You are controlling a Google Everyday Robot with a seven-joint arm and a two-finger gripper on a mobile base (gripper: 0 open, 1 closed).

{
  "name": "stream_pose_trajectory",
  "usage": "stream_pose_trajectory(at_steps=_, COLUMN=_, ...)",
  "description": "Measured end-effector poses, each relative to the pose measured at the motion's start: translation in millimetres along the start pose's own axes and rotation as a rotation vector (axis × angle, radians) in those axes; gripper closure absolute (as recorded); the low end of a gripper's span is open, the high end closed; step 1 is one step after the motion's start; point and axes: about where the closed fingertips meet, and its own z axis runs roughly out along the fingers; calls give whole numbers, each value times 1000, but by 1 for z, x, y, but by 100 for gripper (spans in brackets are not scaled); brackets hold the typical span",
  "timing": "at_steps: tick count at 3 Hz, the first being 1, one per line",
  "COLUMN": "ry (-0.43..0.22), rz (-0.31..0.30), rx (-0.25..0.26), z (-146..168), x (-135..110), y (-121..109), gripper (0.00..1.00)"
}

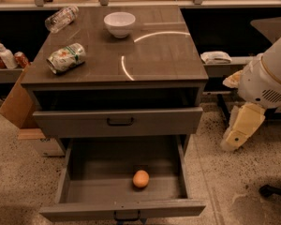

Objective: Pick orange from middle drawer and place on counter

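The orange (141,178) lies on the floor of the open middle drawer (98,186), near its front and a little right of centre. The drawer is pulled out at the bottom of the grey cabinet. The glossy counter (150,60) tops the cabinet. My gripper (235,136) is the cream-coloured piece hanging from the white arm at the right. It is outside the cabinet, right of the drawer and above the floor, well apart from the orange.
On the counter are a white bowl (119,23), a crushed green-and-white can (65,57) and a clear plastic bottle (61,18) lying on its side. A closed drawer front with a black bar handle (120,122) sits above the open drawer. A cardboard box (14,102) stands at the left, and a chair base (274,191) at the right.
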Motion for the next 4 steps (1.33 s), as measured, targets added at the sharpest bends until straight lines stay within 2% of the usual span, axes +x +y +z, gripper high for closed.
stream_pose_trajectory(at_steps=1, ry=-4, rz=1, rx=-6, z=4, x=0, y=1, gripper=0)
stream_pose_trajectory(at_steps=3, ry=-150, rz=55, rx=-219, z=128, x=-17, y=40, gripper=0)
stream_pose_trajectory(at_steps=4, ry=-216, rz=84, rx=-334, z=188, x=-39, y=70, gripper=0)
